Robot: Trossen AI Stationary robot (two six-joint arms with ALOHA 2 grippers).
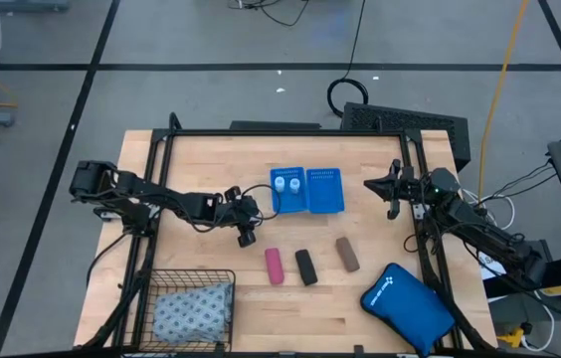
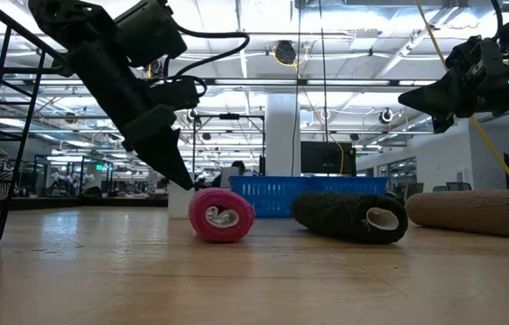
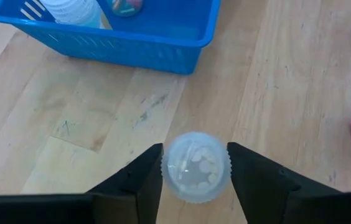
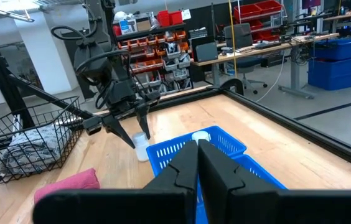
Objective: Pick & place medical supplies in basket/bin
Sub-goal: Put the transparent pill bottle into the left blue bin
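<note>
My left gripper stands at the table's middle, left of the blue two-compartment tray, its fingers around a tiny white vial. Two more vials stand in the tray's left compartment. The pink roll, black roll and brown roll lie on their sides in a row nearer the near edge. The grey-blue dotted pack lies inside the black wire basket at the near left corner. My right gripper hangs shut and empty above the table, right of the tray. My left gripper pinches the vial's ribbed cap between its two fingers, one on each side. The fingers come slanting down from the table's left. The vial stands upright, and its bottom appears to be on the table.
A large bright-blue zip pouch lies at the near right corner. A black frame runs round the table's edges. Bare wood lies between the basket and the rolls and along the far edge.
</note>
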